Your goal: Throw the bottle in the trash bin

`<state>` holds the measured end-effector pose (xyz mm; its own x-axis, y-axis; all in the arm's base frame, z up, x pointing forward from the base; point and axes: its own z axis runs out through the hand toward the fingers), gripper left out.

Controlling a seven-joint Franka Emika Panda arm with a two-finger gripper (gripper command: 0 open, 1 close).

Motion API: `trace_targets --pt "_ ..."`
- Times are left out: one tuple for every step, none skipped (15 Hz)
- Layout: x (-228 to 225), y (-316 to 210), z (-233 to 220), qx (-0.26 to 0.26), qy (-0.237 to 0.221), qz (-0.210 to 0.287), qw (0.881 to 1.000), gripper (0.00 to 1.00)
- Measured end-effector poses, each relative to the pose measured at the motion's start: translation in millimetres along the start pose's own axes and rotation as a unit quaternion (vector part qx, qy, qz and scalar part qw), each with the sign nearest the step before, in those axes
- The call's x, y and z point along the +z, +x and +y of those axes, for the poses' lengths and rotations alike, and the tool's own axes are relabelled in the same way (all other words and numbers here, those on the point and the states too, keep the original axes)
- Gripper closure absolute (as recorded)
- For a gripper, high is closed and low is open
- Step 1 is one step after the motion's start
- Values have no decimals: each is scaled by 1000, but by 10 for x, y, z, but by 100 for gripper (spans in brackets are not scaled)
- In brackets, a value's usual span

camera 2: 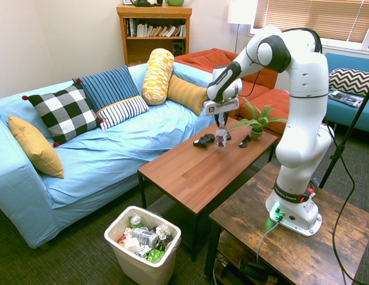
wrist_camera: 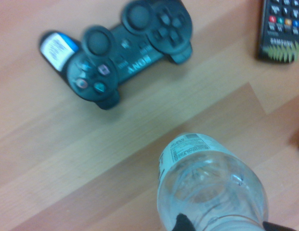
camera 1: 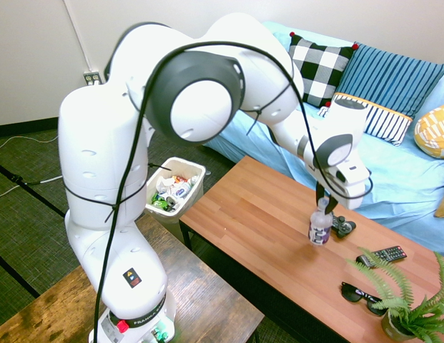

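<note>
Clear glossy plastic bottle (wrist_camera: 212,187), matt black plastic game controller (wrist_camera: 127,50), smooth reddish wood-grain table (camera 1: 257,214).

A home living room: a blue sofa (camera 2: 113,142) with patterned cushions (camera 2: 65,113), a bookshelf (camera 2: 153,32), a lamp (camera 2: 239,12), and a wooden coffee-table worktop (camera 2: 190,169).

The controller (wrist_camera: 131,50) bears "SONY", upside down in the wrist view. The bottle (wrist_camera: 210,185) label print is illegible.

clear bottle (wrist_camera: 209,185) up close, game controller (wrist_camera: 132,48), remote (wrist_camera: 281,26), wood table (wrist_camera: 67,159)
</note>
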<state>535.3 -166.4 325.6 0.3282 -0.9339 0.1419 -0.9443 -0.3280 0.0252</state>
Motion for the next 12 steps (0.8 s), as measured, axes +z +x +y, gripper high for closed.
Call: trace_targets --pt "-390 -220 -126 -14 14 13 1000 100" --pt "-800 -522 -244 -27 29 27 999 100" --pt "-1190 -915 -355 -41 44 38 997 100" --pt "-1512 -1380 -457 -55 58 47 996 100" --pt "-1731 -1859 -547 -71 70 56 993 100" --pt "-1845 -2353 -647 -87 78 67 991 100" --pt "-1866 -2839 -730 -101 81 78 988 100" --pt "-1828 -3299 -802 -116 80 87 986 100" --pt "-1746 -3753 -864 -132 79 95 983 100" --pt "-1643 -4176 -926 -151 80 103 980 100" --pt "-1508 -4618 -988 -174 84 112 975 100" --pt "-1363 -5030 -1037 -193 90 120 970 100"
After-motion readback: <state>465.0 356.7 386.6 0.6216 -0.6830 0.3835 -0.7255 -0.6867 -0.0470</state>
